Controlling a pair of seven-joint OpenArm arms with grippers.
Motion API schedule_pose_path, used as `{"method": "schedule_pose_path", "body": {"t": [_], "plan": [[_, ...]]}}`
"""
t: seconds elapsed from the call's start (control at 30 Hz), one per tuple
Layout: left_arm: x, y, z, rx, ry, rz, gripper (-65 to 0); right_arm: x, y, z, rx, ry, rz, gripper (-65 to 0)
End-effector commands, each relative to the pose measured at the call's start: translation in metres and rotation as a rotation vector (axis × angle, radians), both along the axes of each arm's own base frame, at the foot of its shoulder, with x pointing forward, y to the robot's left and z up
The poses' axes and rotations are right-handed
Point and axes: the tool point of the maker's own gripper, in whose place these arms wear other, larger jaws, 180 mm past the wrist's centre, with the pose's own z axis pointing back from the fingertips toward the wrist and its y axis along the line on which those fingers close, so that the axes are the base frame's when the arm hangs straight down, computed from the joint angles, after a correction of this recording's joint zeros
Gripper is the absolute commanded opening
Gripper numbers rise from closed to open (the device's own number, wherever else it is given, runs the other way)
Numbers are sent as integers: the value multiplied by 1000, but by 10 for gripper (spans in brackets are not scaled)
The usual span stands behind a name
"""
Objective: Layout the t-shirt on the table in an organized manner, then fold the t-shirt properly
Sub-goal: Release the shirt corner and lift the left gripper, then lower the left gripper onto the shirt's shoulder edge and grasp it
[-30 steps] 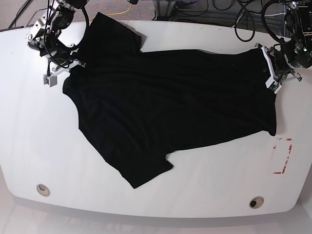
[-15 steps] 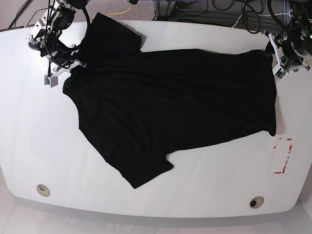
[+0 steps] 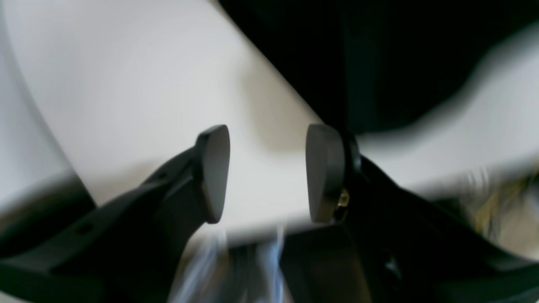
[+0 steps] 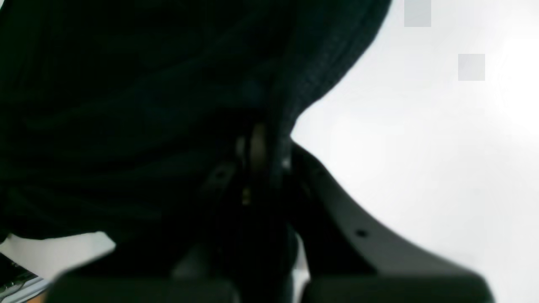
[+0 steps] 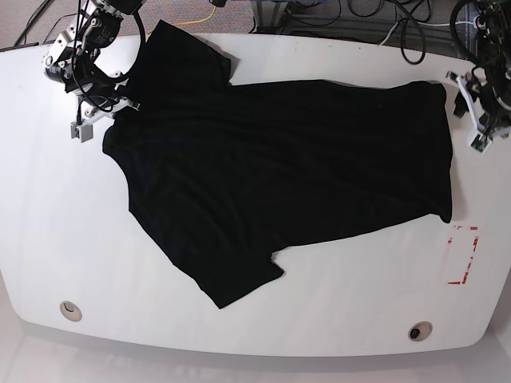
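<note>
One plain black short-sleeved cloth t-shirt (image 5: 279,175) lay spread, slightly skewed, across the glossy white table (image 5: 48,223). The right gripper (image 5: 108,108) pinched cloth near the collar; the left gripper (image 5: 471,112) hung spread and empty beside the hem. Squaring the skewed body would likely call for gentle, even pulls. Only the left wrist view showed the gap between pads (image 3: 214,172).

Black cables (image 5: 335,14) tangled on floor beyond far edge; yellow cable (image 5: 204,16) running across floor near them; grey metal frame leg (image 5: 270,14) just beside; brownish floor (image 5: 184,9) visible beneath all.
</note>
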Motion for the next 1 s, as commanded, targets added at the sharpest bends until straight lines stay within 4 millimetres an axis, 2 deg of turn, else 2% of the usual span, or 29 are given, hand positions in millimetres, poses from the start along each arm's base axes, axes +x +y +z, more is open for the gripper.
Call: {"method": "schedule_pose_path", "body": {"t": [0.0, 0.2, 0.43, 0.63, 0.83, 0.97], "plan": [[17, -1, 14, 14, -42, -11, -379, 9, -4, 11, -10, -47, 2, -648], [47, -27, 22, -5, -82, -78, -381, 10, -4, 11, -10, -48, 2, -648], [57, -66, 10, -50, -59, -180, -382, 10, -4, 11, -10, -50, 2, -648], [55, -86, 1, -78, -35, -225, -371, 11, -4, 12, -10, -51, 2, -648], [53, -89, -3, -82, -23, -232, -243, 11, -4, 12, -10, -51, 2, -648], [46, -89, -9, -86, 1, -229, -221, 11, -4, 12, -10, -51, 2, -648]]}}
